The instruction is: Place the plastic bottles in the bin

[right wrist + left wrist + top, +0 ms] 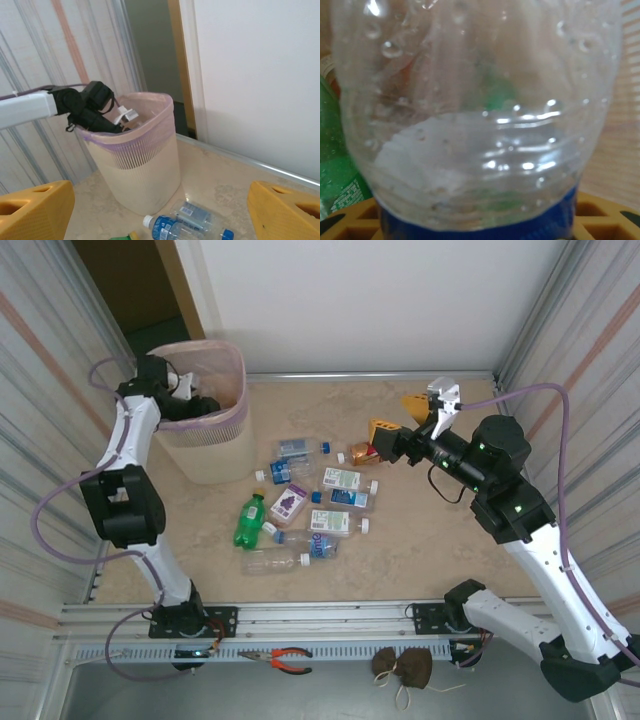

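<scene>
Left gripper [195,400] inside the bin [215,455], a clear bottle [480,125] between its fingers [350,222]; clamped or loose, cannot tell. Right gripper [398,418], wide apart and empty, hangs right of the bin; other bottles [300,505] lie beside the bin.

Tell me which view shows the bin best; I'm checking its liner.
Right wrist: the bin shows side-on, pink liner over its rim. Top external sees it from above, left arm across it. Left wrist: a clear bottle close up.
</scene>
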Tool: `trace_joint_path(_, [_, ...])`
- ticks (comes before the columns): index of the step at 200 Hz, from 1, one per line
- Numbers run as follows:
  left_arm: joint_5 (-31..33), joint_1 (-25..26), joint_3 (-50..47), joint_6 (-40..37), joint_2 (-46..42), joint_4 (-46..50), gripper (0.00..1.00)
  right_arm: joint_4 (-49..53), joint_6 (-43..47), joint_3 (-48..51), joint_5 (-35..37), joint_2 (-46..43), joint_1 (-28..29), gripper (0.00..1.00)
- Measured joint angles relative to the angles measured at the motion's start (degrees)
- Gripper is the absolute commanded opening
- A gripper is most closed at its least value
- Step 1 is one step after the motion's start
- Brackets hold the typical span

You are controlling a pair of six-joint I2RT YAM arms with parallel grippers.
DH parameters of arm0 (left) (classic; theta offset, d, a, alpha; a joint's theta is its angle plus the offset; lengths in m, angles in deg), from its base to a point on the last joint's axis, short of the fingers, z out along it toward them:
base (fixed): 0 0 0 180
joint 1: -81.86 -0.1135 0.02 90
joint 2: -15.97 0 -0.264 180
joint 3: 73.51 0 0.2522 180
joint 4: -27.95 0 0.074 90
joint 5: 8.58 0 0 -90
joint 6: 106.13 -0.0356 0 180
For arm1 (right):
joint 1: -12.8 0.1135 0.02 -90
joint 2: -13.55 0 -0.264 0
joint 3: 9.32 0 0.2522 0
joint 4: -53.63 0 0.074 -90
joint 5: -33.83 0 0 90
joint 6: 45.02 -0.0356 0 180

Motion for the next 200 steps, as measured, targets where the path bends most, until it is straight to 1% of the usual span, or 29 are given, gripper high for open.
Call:
trace_joint_path(35, [1.51, 0.57, -0.37, -0.04, 0.07, -0.07, 0.67, 0.5, 0.0, 0.2, 0.2, -0.04, 0.0, 0.88])
trace_joint_path(77, [2.47, 0.57, -0.33, -0.02, 0.04, -0.04, 0.73, 0.85, 0.0, 0.2, 0.46, -0.07, 0.0, 0.88])
trace_joint_path(141, [3.32, 0.57, 1.99, -0.02, -1.68, 1.18, 0.74, 1.95, -0.28, 0.15, 2.56, 0.28, 0.0, 0.88])
trace_joint_path(175, [2.95, 0.57, 2.71, -0.02, -4.48, 1.25, 0.72, 4.57, -1.73, -0.61, 5.33, 3.06, -0.46, 0.87])
trace_joint_path(200, [2.82, 0.57, 2.86, -0.07, -6.1, 1.25, 0.7, 6.88, -3.43, -0.72, 7.08, 5.29, -2.05, 0.86])
